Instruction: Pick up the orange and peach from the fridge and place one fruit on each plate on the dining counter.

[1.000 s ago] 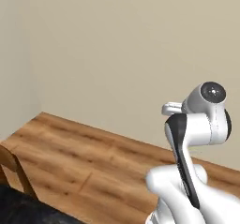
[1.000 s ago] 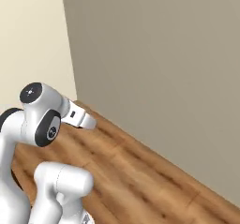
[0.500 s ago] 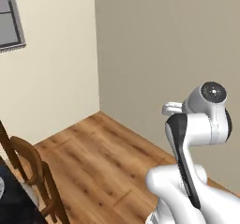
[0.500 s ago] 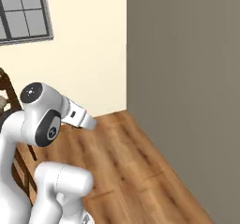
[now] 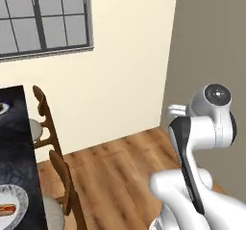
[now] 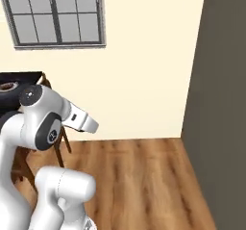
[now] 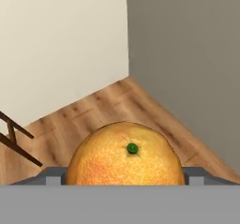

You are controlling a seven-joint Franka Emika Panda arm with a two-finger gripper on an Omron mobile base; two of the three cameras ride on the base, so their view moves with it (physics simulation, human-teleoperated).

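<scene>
Orange [image 7: 125,155] sits clamped in the gripper [image 7: 125,178], green stem dot facing cam, so carry it w/ jaws tight & hand level while base swings toward dining counter [image 5: 17,142], then aim for plate [image 5: 10,210] near its edge
</scene>
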